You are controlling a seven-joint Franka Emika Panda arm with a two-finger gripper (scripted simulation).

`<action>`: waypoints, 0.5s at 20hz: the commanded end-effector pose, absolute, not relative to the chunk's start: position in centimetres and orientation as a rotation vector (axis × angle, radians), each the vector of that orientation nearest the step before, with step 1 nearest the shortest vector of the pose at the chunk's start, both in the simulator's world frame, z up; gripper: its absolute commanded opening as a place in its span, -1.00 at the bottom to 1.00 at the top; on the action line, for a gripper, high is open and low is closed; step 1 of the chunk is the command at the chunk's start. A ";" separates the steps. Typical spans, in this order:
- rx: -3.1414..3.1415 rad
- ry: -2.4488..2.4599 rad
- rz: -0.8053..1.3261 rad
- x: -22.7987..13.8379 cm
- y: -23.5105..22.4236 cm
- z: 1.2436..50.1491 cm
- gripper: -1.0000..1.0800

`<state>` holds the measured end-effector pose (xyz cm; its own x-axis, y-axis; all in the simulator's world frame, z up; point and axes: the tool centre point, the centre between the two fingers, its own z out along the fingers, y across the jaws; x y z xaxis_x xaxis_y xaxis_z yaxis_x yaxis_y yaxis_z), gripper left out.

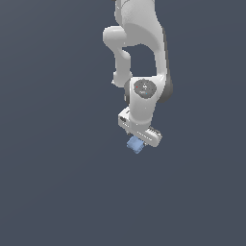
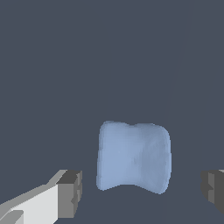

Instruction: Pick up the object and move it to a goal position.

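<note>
The block (image 2: 133, 156) is small and light blue, roughly a cube with rounded edges and a shallow notch in two opposite sides. In the wrist view it sits between the two dark finger pads (image 2: 70, 192) of the gripper (image 2: 142, 192), with a clear gap of grey background on each side of it: one pad is just beside it, the other stands a little farther off. Neither pad touches it, so the jaws are spread wide and hold nothing.

In the exterior view the block (image 1: 135, 144) shows as a small blue shape directly under the white gripper (image 1: 142, 140), partly hidden by the hand body; most of it is in view beneath. The fingers themselves cannot be made out in this view.

The surface (image 1: 57, 192) around it is a plain, even dark grey-blue with no visible edges or corners, so the block cannot be placed against any border of it. Whether the block rests on that surface or is lifted off it cannot be told; there is no shadow or contact line to go by.

Above the gripper, the white arm (image 1: 139, 43) runs down from the top edge of the exterior view, bending through rounded joints with dark grey bands, and ends in a wrist whose round cap (image 1: 143, 88) faces the camera. The hand below the wrist is tilted slightly, its lower end leaning toward the exterior view's right.
</note>
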<state>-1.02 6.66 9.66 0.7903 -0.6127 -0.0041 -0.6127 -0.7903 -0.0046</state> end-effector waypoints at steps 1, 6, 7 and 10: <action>-2.954 1.060 0.002 -1.1 6.7 9.4 0.92; -2.942 1.102 0.000 -1.2 6.7 9.0 0.92; -2.941 1.105 0.000 -1.2 6.7 9.0 0.92; -2.943 1.099 0.001 -1.2 6.7 9.0 0.92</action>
<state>-1.18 6.75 9.02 0.7552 -0.6555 -0.0006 -0.6555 -0.7552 0.0000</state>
